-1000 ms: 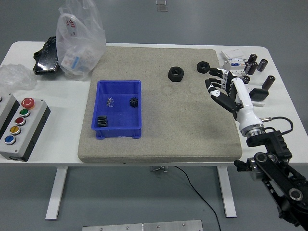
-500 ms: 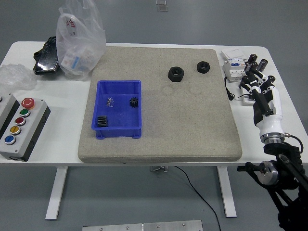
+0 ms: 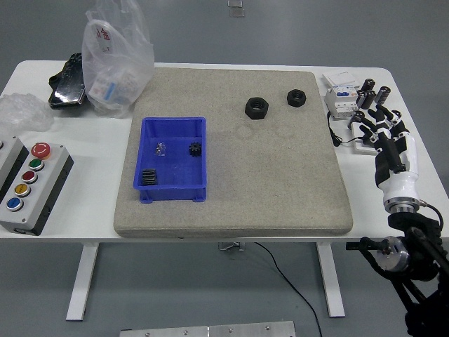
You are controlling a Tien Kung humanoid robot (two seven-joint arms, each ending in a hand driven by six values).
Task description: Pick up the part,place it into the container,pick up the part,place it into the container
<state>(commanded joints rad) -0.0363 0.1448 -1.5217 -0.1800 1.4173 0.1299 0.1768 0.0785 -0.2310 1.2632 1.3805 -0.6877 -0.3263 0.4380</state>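
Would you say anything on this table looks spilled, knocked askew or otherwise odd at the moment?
Nothing stands out. The blue bin sits square on the grey mat with small parts inside, two black nuts lie flat on the mat, and the right hand hovers empty over the table's right edge.

Little legible text. Clear plastic bag (image 3: 117, 56) at the table's far left carries a red printed mark near its top, too small to read. A small packet inside the bag shows blue print, also unreadable. White device (image 3: 342, 95) at the far right of the table has a blue label patch; characters not resolvable. Button box (image 3: 27, 184) at the left edge shows coloured buttons with no readable lettering. No numbers or brands can be made out.
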